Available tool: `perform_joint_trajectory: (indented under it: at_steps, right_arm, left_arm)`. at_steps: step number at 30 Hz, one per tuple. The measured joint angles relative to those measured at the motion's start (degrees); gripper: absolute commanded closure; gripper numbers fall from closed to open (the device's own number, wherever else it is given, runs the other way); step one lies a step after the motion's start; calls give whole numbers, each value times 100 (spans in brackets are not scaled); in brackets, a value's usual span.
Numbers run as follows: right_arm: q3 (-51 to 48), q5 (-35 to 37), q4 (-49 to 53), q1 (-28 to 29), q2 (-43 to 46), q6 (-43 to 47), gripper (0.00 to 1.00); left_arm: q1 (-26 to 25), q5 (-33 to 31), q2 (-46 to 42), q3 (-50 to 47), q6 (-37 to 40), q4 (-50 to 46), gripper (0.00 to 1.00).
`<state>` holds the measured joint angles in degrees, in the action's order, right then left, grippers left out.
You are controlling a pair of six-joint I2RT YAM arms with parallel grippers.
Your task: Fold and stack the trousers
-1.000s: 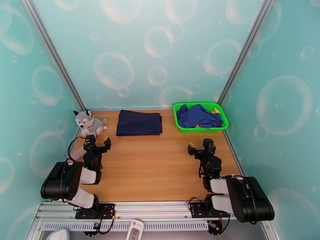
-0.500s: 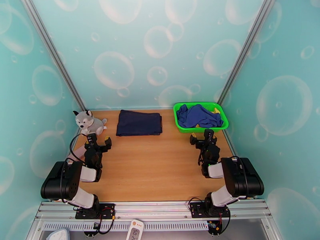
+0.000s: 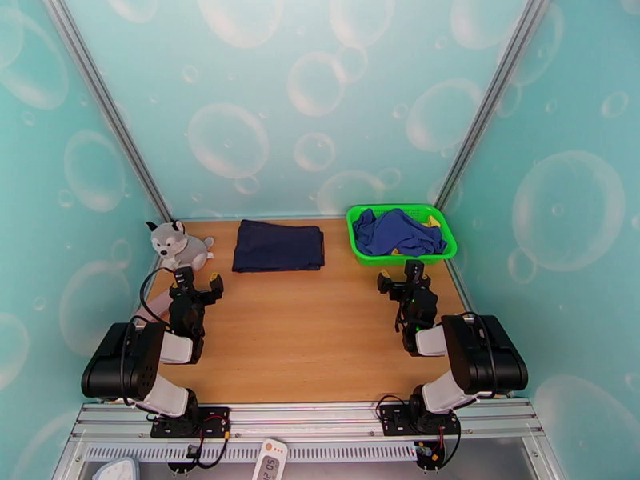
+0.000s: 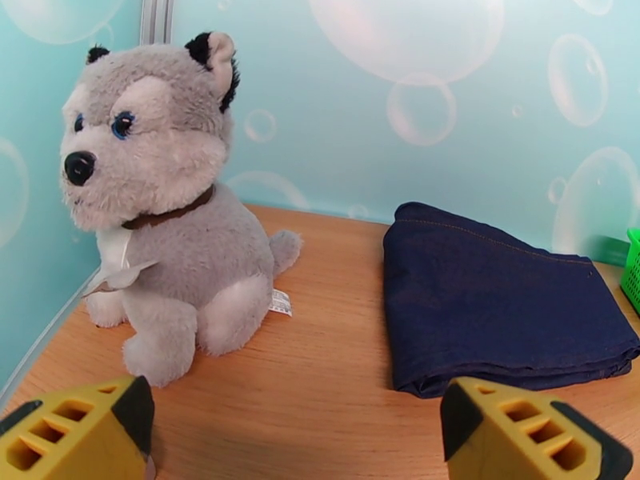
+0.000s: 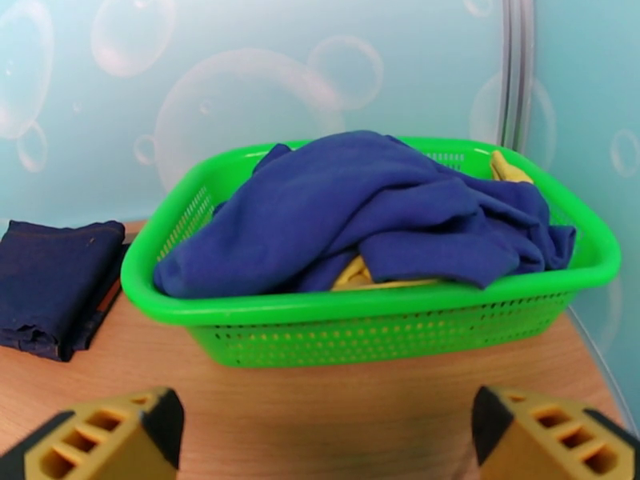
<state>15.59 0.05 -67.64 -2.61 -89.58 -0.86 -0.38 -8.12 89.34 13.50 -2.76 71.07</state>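
The trousers (image 3: 278,246) lie folded in a flat dark navy rectangle at the back middle of the wooden table. From the left wrist they (image 4: 496,306) are ahead and to the right; from the right wrist their edge (image 5: 48,282) shows at far left. My left gripper (image 3: 200,280) is open with nothing between its yellow fingertips (image 4: 80,434), short of the trousers and to their left. My right gripper (image 3: 398,278) is also open and holds nothing, its fingertips (image 5: 544,438) facing the green basket, to the right of the trousers.
A green plastic basket (image 3: 400,256) at the back right holds a crumpled royal-blue garment (image 5: 376,210) with yellow trim. A grey plush husky (image 3: 176,244) sits at the back left, close ahead of the left gripper (image 4: 300,442). Teal walls enclose the table on three sides.
The right arm has reached forward, bringing its open gripper nearer the green basket. The left arm has barely moved. The trousers lie as before.
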Motion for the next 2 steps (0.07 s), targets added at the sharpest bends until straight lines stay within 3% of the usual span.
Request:
perform_joint_trajectory:
  at_steps: [2]
  right_arm:
    - [0, 0, 11, 0, 0, 0, 1]
  left_arm:
    - [2, 68, 0, 0, 2, 2, 1]
